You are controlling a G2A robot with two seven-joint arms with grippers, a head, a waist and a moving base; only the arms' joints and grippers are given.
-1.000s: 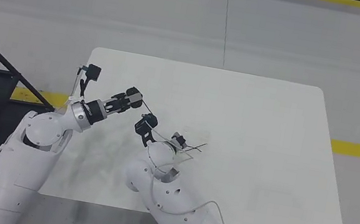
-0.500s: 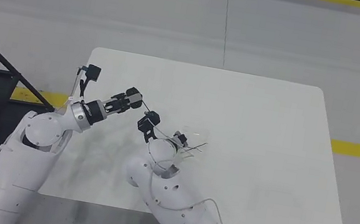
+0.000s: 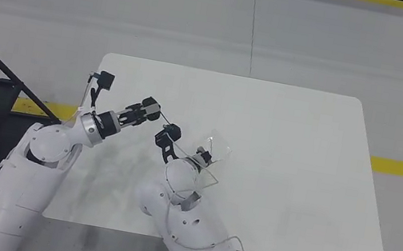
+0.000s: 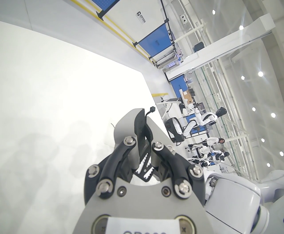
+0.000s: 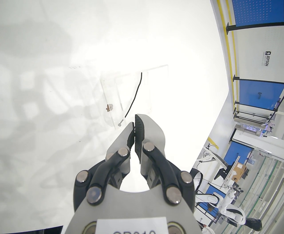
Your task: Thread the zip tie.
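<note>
White tabletop [image 3: 304, 144] carries little in the top view. The left hand [image 3: 154, 110] is held above its far left part. A clear plastic tray [image 3: 212, 178] lies just beside the other arm's wrist, though I cannot tell whether it has walls or is only a flat sheet.

From the left wrist, that hand is clamped on the black zip tie [image 4: 151, 109]. The square head pokes out just past the fingertips, lifted off the tabletop. The step looks like bringing a tail to that head. It would go best with the head kept still and its slot turned towards the incoming tip, so that the tip enters straight instead of skating off the edge.

From the right wrist, the right hand [image 5: 134, 120] has its fingers pressed together. A thin black strand [image 5: 135, 93] runs from just beside them out over the tray. I cannot tell whether its end is pinched or whether it simply rests there. A small brown bit [image 5: 109, 107] also sits in the tray, apart from the strand.
</note>
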